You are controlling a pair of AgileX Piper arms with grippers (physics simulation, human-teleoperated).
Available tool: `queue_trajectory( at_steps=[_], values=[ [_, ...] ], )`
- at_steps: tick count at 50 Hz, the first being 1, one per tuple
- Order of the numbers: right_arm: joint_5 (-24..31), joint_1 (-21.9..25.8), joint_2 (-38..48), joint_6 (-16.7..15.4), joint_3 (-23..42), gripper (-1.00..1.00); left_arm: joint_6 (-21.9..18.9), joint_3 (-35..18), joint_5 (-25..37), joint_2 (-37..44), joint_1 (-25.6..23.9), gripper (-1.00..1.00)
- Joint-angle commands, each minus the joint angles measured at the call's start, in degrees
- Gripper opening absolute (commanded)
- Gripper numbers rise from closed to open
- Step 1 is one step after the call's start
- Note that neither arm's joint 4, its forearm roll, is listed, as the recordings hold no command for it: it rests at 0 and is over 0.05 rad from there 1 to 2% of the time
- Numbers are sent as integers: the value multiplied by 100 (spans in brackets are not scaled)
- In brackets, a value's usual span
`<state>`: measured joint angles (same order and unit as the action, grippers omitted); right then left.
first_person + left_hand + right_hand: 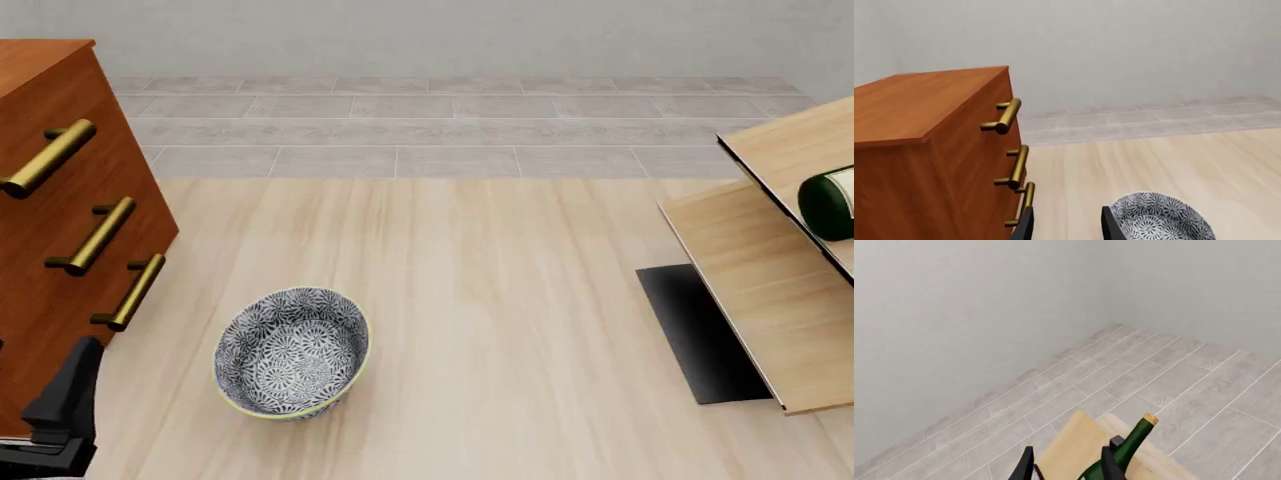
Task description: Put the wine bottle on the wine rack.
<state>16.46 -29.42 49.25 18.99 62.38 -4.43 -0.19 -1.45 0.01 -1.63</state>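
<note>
So the wine bottle lies on the wine rack at far right, neck angled away, just beside the right gripper, fingers apart, not pinching it; left arm's well off.

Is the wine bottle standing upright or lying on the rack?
Lying down. The front view shows the wine bottle resting on its side across the wine rack panels; in the right wrist view its neck slants along the wood.
</note>
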Motion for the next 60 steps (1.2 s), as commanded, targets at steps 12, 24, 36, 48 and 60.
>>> queue_trajectory(
  at_steps=[12,24,36,48,60],
  values=[
    [344,504,-618,-417,-189,100,-174,-369,206,0,73,100],
    [475,940,-1016,-650,-400,100,-260,-671,441,-1,62,100],
    [555,1288,-1438,-852,-646,100,-268,-994,660,-1,85,100],
    [828,1545,-1993,-1051,-896,100,-292,-1130,738,-1,66,100],
    [941,1691,-2636,-1312,-1362,100,-297,-1339,892,-1,88,100]
  ],
)
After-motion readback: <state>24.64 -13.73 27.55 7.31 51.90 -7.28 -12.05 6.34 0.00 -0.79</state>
